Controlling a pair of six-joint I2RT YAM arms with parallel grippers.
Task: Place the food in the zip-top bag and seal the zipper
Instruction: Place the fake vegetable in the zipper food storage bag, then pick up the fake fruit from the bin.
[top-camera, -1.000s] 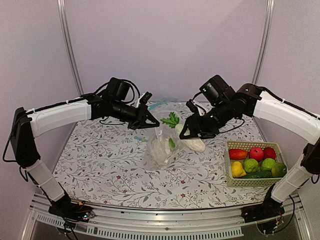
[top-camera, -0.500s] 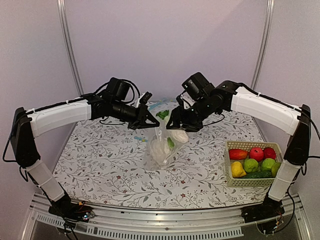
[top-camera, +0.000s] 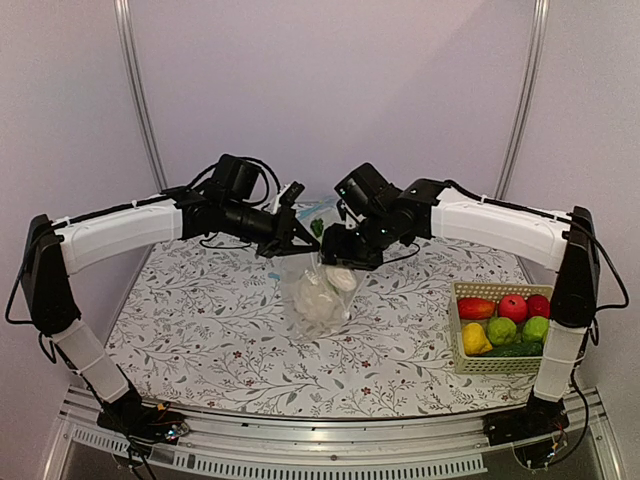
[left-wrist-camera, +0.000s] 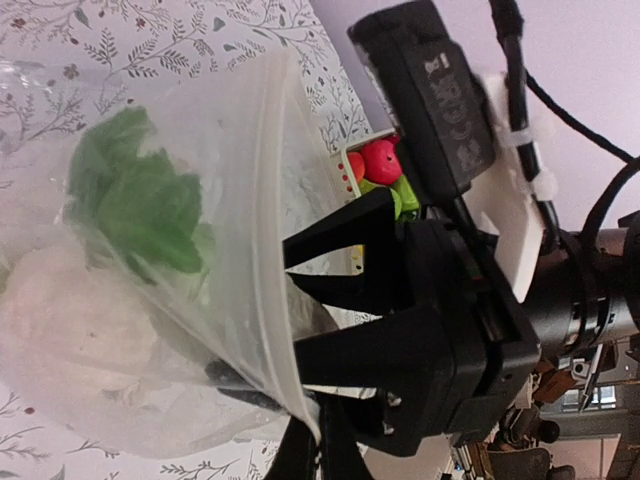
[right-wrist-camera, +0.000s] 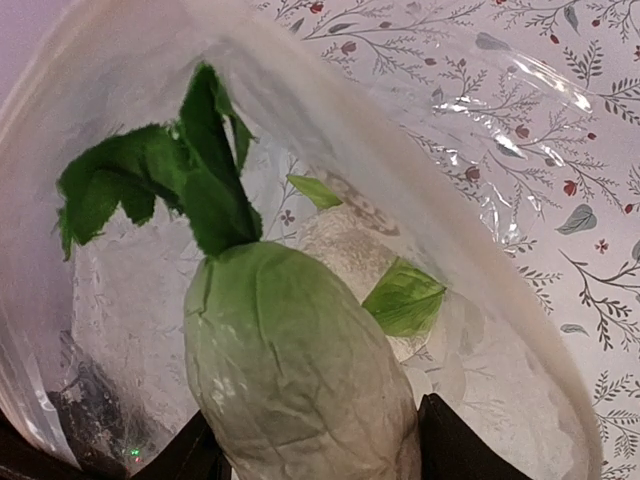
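pale lilac walls are closing in a table (top-camera: 200, 330) covered with a flower-printed cloth. near its middle, a little toward the far edge, the large clear dotted zip-top plastic bag (top-camera: 312, 300) is hanging upright with its mouth pulled open.

the task is looking partway through. the white knobbly toy cauliflower (right-wrist-camera: 352, 248) is already lying inside the bag. the long white toy radish with green leaves (right-wrist-camera: 300, 380) is pointing leaves first into the mouth, its leafy tip showing inside the plastic while its thick body is sitting above the opening. at the near right corner a cream plastic basket (top-camera: 458, 345) is holding the yellow toy lemon (top-camera: 475, 340) and a small round green toy fruit (top-camera: 501, 330), so those are waiting their turn. the pale closure strip (right-wrist-camera: 450, 235) along the bag's mouth is standing unsealed.

the left gripper (top-camera: 296, 240) is pinching the rim of the bag's mouth, its jaws pressed together on the plastic. the right gripper (top-camera: 340, 258) is gripping the radish around its body, jaws roughly half apart and clamped on it, right over the opening.
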